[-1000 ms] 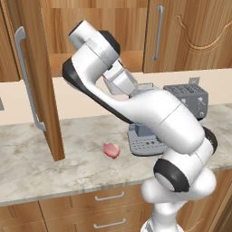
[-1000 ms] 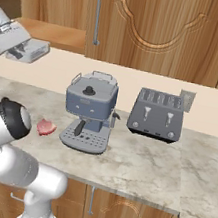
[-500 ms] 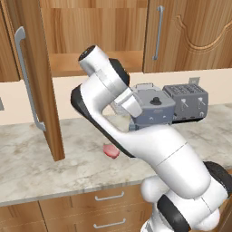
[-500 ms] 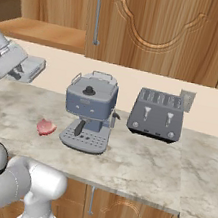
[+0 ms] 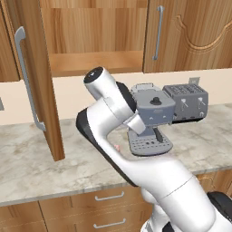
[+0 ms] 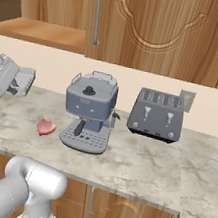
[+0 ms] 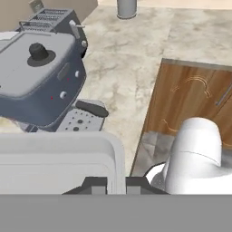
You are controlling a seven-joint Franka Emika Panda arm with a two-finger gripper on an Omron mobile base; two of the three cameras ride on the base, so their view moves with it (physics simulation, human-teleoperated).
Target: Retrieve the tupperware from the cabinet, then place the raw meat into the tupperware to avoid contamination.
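Observation:
My gripper (image 7: 115,185) is shut on the wall of the tupperware (image 7: 59,158), a pale shallow container that fills the lower left of the hand view. In the right base view the gripper (image 6: 22,81) hangs at the far left, above the counter, with the tupperware (image 6: 26,77) at its tips. The raw meat (image 6: 46,127), a small pinkish lump, lies on the counter left of the coffee machine. A sliver of the meat (image 5: 117,147) peeks out from behind my arm. The cabinet (image 5: 95,63) stands open, its shelf bare and its door (image 5: 27,81) swung out to the left.
A grey coffee machine (image 6: 90,110) stands mid-counter with a toaster (image 6: 158,114) to its right, against the wall. Closed upper cabinet doors (image 6: 160,29) hang above them. Drawers (image 5: 108,197) run below the marble counter (image 5: 27,167). A grey cylinder (image 7: 127,8) stands far off.
The arm has swung down and away from the open cabinet, carrying the tupperware. The gripper now hangs lower, still well above the counter, left of the meat.

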